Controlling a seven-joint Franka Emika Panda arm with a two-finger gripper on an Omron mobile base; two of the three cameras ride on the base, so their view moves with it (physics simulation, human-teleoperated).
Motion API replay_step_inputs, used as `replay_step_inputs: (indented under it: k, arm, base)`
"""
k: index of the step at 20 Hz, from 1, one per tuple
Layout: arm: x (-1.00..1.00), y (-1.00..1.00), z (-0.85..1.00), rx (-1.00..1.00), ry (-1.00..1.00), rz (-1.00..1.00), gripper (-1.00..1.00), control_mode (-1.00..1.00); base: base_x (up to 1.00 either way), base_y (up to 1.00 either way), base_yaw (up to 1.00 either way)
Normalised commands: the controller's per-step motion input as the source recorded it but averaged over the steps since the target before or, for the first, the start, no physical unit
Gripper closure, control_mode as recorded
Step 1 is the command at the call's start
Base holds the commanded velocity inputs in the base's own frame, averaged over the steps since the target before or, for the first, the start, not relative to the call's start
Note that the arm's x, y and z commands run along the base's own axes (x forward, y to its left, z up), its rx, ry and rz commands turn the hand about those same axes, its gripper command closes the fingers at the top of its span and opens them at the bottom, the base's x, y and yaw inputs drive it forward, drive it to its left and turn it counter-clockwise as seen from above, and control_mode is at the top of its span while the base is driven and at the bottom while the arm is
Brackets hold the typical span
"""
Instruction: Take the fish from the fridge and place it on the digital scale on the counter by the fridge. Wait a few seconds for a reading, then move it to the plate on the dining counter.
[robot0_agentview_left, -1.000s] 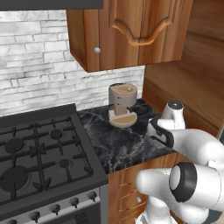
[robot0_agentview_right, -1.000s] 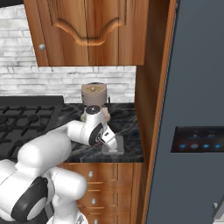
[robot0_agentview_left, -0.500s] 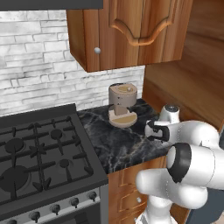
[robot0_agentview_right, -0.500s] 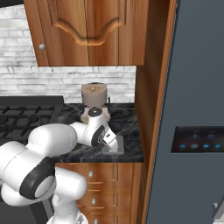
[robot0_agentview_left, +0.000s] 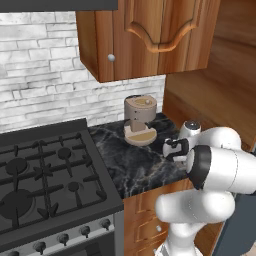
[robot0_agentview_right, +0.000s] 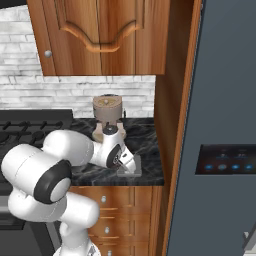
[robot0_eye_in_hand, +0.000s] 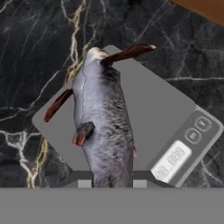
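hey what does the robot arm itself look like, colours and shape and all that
The arm is built of glossy white, rounded segments, bulbous at the joints. Dark grey to black round caps and bands mark the joints, plain on the big one in the left base view. The wrist narrows to a white hand with a black section where the gripper mounts. No cables or lettering can be made out.

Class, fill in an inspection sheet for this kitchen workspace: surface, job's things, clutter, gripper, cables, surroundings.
Surface: counter, black white-veined marble, wooden drawers below.
Job's things: fish, dark grey, over the digital scale; whether it rests on it cannot be told. fridge at right, door closed.
Clutter: coffee machine at the back of the counter.
Gripper: gripper shut on the fish, above the scale.
Cables: nothing seen.
Surroundings: stove, wall cabinets, white brick wall.
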Motion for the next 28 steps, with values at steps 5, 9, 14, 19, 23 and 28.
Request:
replay_step_inputs:
  k: [5,9,14,19,23,28]
  arm:
    - [0.11,0.00,-0.22,0.00,0.00,0.00,1.00,-1.00]
    - [0.08,0.00,-0.15,0.00,0.00,0.00,1.00,-1.00]
    - [0.13,0.00,-0.09,0.00,0.00,0.00,1.00,-1.00]
    - [0.05,0.00,-0.06,0.00,0.00,0.00,-1.00,-1.00]
    - [0.00,-0.12,0.01,0.00,0.00,0.00,-1.00,-1.00]
    - [0.00,-0.15,0.22,0.00,0.00,0.00,-1.00,-1.00]
  base:
    - [0.00,0.00,0.00]
    - [0.00,0.00,0.00]
    - [0.00,0.00,0.00]
    - [0.00,0.00,0.00]
    - [0.00,0.00,0.00]
    - [0.00,0.00,0.00]
